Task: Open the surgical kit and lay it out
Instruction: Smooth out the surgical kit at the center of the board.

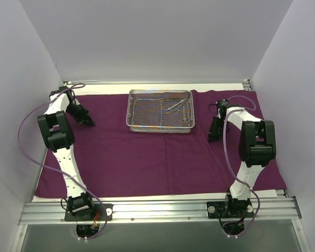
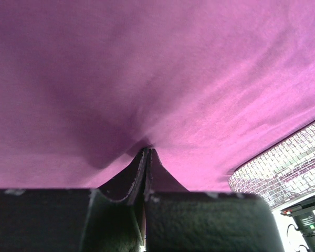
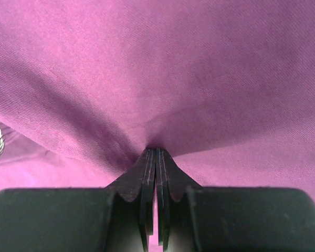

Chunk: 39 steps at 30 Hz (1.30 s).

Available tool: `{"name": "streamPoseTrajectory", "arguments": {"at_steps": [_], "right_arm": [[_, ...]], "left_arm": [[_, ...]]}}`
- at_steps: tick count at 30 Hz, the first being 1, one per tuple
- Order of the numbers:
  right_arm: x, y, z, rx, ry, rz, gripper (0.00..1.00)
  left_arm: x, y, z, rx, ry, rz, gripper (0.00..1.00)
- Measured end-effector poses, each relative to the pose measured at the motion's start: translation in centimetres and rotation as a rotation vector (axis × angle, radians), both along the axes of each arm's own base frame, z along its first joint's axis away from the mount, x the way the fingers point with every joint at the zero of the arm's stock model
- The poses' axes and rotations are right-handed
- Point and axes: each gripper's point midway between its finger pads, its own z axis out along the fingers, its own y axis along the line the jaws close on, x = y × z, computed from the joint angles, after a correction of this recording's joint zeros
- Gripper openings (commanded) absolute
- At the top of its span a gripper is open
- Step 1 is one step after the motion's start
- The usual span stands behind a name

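- While the purple cloth wrap [image 1: 147,163] lies spread flat, it covers nearly the whole tabletop [image 1: 163,198], and only pale strips show along the far and near edges.
- Over to the arms: the left arm [image 1: 68,163] rises along the left side and the right arm [image 1: 247,168] along the right. Each elbow is bent, and both wrists are down at cloth level, one on either side of the tray.
- And there's the wire-mesh tray [image 1: 147,113], sitting on the cloth at the back centre. It lies between the two sets of fingers and apart from both.
- Inside it, the instruments [image 1: 177,106] lie in the right half. They are slim silver pieces with scissor handles, overlapping, too small to count.
- Down at the left fingers [image 2: 139,173], the wrist view shows them pressed fully together with a pucker of the cloth nipped at the tips. Creases fan out from that point. A corner of the tray's mesh shows at the lower right of that view.
- Same story at the right fingers [image 3: 149,173]: they are clamped together, with cloth gathered into a small peak at their tips and folds running away on both sides. A sliver of mesh sits at the left edge of that wrist view.
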Motion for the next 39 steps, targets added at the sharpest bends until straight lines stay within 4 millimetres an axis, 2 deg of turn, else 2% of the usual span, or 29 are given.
{"name": "streamPoseTrajectory", "arguments": {"at_steps": [2,7,20,26,34,37,39], "right_arm": [[-0.2,0.6,0.0,0.008,-0.004,0.008,0.0],[-0.1,0.6,0.0,0.003,0.031,0.017,0.0],[-0.1,-0.1,0.0,0.039,0.047,-0.01,0.0],[-0.1,-1.4,0.0,0.045,0.052,-0.04,0.0],[0.0,-3.3,0.2,-0.042,0.07,-0.015,0.02],[0.7,-4.3,0.3,-0.091,0.082,0.006,0.0],[1.5,-5.4,0.8,-0.132,0.076,0.018,0.03]], "left_arm": [[0.0,0.4,0.0,-0.003,0.0,0.007,0.02],[-0.1,1.2,0.0,-0.007,-0.001,0.026,0.02],[-1.1,1.6,-0.1,-0.055,-0.009,0.056,0.02],[-1.1,1.6,-0.1,-0.056,-0.009,0.057,0.02],[-1.1,1.7,-0.1,-0.057,-0.009,0.059,0.02],[-1.2,2.0,-0.1,-0.058,-0.008,0.065,0.02],[-1.3,2.2,-0.1,-0.059,-0.005,0.07,0.02]]}}
